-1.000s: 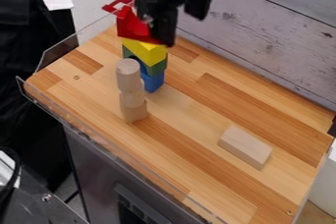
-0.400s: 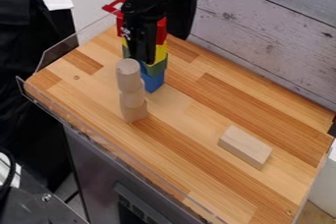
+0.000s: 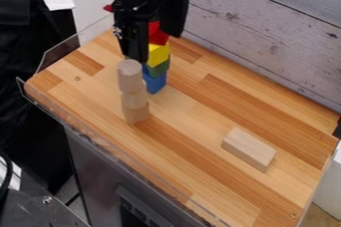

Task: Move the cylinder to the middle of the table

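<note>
The black gripper hangs over the back left of the table, its two fingers apart and nothing seen between them. One finger comes down just behind and above the pale wooden cylinder; whether they touch I cannot tell. That cylinder stands upright at the top of a stack, on a rounded wooden piece with a wooden block at the bottom.
Behind the wooden stack rises a coloured tower, with a blue block, green, a yellow block and red at the top, partly hidden by the gripper. A wooden block lies at the right. Clear edging borders the left side.
From over the red top of the coloured tower, the gripper has come left and nearer the wooden stack, its left finger now lower. Both stacks have stayed in place.
</note>
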`<state>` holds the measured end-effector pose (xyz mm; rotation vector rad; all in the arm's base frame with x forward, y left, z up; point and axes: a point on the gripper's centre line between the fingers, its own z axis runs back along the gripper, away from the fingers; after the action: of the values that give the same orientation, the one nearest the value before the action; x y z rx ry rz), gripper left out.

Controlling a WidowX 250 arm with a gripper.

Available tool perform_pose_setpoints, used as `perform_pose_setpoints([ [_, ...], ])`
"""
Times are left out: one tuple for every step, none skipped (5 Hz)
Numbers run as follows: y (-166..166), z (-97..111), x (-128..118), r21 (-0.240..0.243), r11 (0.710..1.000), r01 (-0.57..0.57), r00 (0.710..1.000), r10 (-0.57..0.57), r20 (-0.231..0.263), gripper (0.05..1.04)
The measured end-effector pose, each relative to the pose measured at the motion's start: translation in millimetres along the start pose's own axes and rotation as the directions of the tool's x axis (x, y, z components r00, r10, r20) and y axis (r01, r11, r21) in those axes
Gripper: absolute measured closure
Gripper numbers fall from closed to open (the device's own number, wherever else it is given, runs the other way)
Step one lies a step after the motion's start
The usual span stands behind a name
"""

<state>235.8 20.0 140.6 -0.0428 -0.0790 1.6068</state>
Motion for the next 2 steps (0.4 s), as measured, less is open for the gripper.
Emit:
perform_pose_setpoints([
  [-0.6, -1.1, -1.6, -0.007, 1.000, 0.015, 1.000, -0.015, -0.010, 0.083],
  [-8.9, -0.9, -1.7, -0.053, 0.998, 0.031, 0.999, -0.033, -0.026, 0.083],
])
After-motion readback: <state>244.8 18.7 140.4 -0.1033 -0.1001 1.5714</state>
